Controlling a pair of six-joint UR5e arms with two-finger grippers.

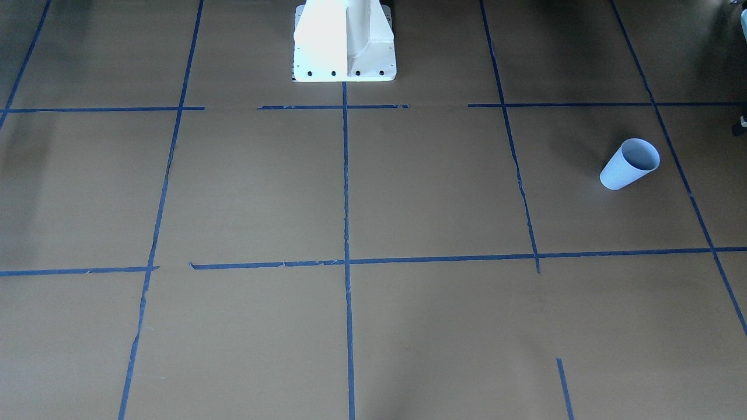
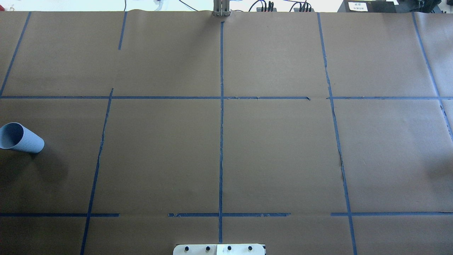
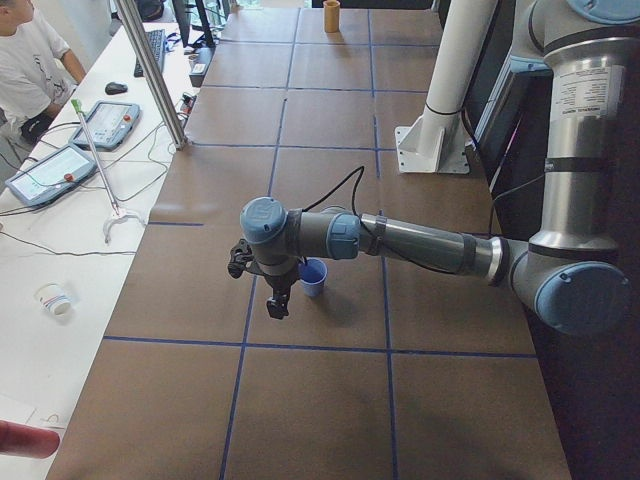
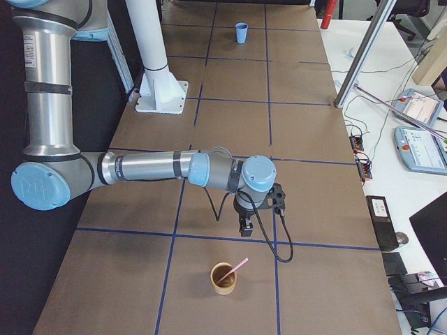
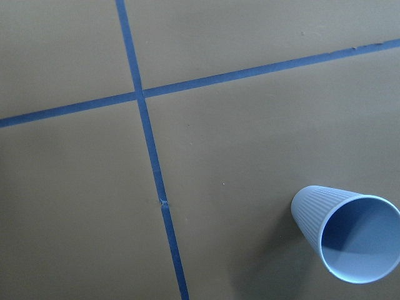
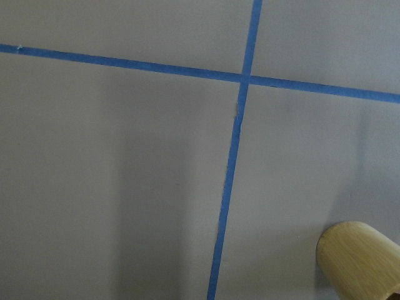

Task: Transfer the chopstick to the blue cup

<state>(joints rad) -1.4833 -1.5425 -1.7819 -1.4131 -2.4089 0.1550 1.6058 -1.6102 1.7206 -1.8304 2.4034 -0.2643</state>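
Note:
The blue cup (image 1: 630, 163) stands upright and empty on the brown table; it also shows in the overhead view (image 2: 21, 138), the left side view (image 3: 313, 277), far off in the right side view (image 4: 241, 32), and the left wrist view (image 5: 350, 234). One pinkish chopstick (image 4: 234, 270) leans in a tan cup (image 4: 224, 278), which also shows in the right wrist view (image 6: 362, 259). My left gripper (image 3: 278, 300) hangs just beside the blue cup. My right gripper (image 4: 244, 227) hovers a little short of the tan cup. I cannot tell whether either is open or shut.
The white robot pedestal (image 1: 344, 41) stands at the table's middle edge. Blue tape lines grid the brown table (image 2: 283, 159). A metal post (image 3: 150, 70) and an operators' desk with teach pendants (image 4: 419, 146) run along the far side. A person (image 3: 25, 60) sits there.

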